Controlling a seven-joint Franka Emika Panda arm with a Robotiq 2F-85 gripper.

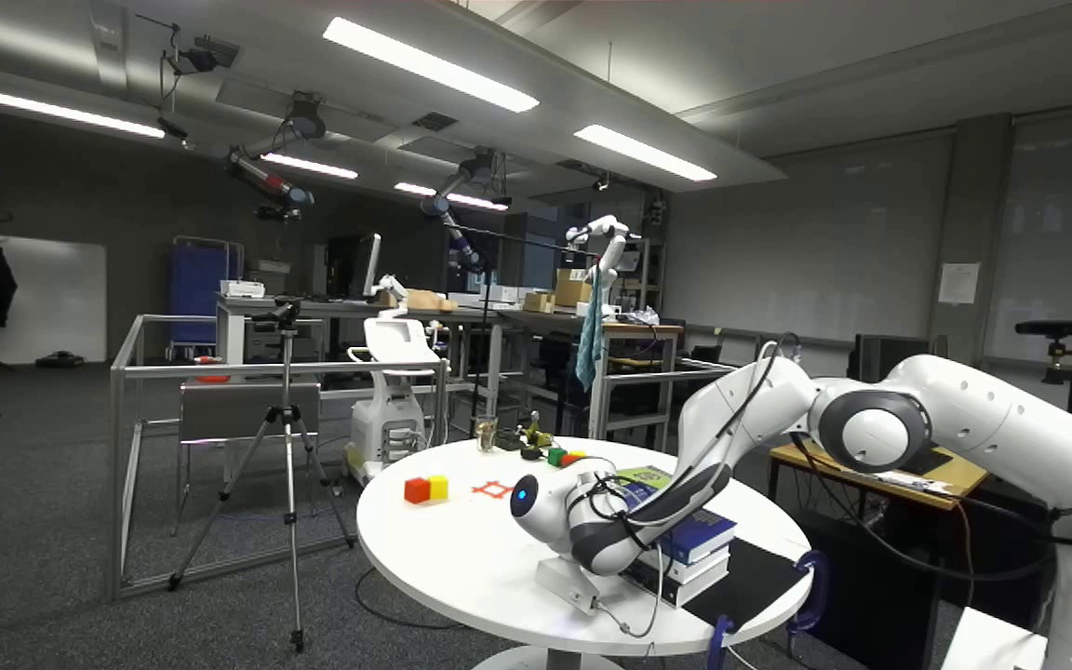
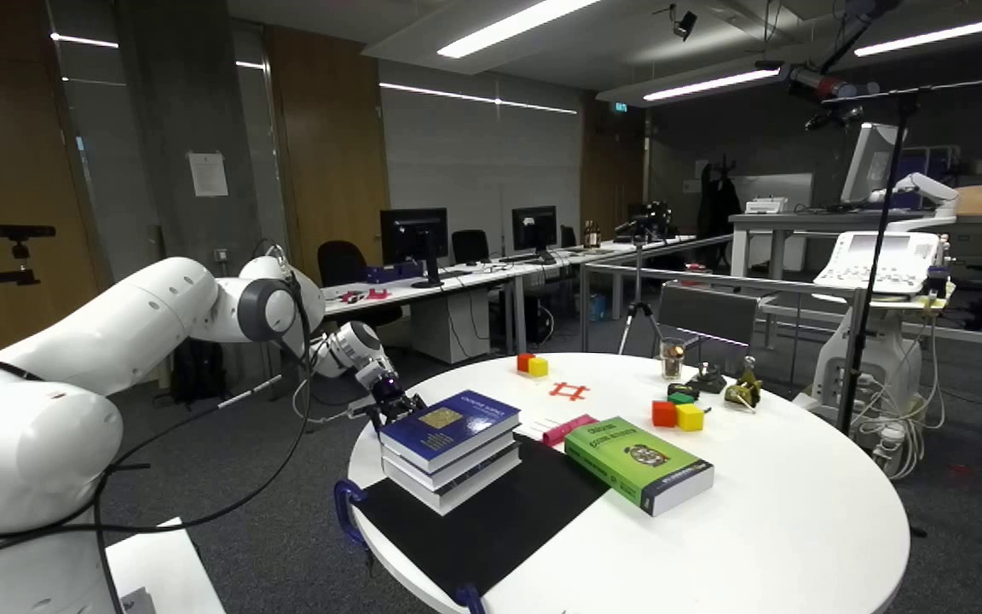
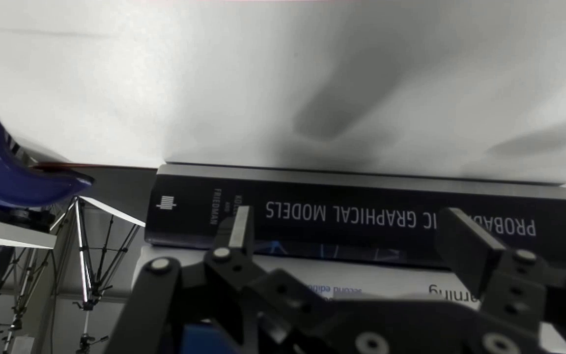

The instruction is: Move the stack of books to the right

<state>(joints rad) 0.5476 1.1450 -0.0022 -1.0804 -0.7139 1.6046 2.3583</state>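
The stack of books (image 2: pixel 448 460) has a dark blue top cover with a greenish-gold patch, over two more books with pale page edges. It rests at one side of a black mat (image 2: pixel 499 537) on the round white table (image 2: pixel 798 512), and also shows in an exterior view (image 1: pixel 699 549), partly behind the arm. My gripper (image 2: pixel 393 409) is low beside its spine side. In the wrist view the open gripper (image 3: pixel 347 211) faces the black spine (image 3: pixel 342 216) of the bottom book, fingers apart with nothing between them. Whether the fingertips touch the spine, I cannot tell.
A thick green book (image 2: pixel 636 465) lies across the mat from the stack. Beyond are red and yellow blocks (image 2: pixel 677 416), a red hash-shaped piece (image 2: pixel 569 390) and a glass (image 2: pixel 672 358). Blue clamps (image 2: pixel 348 512) grip the table edge; one clamp (image 3: pixel 13 162) shows in the wrist view.
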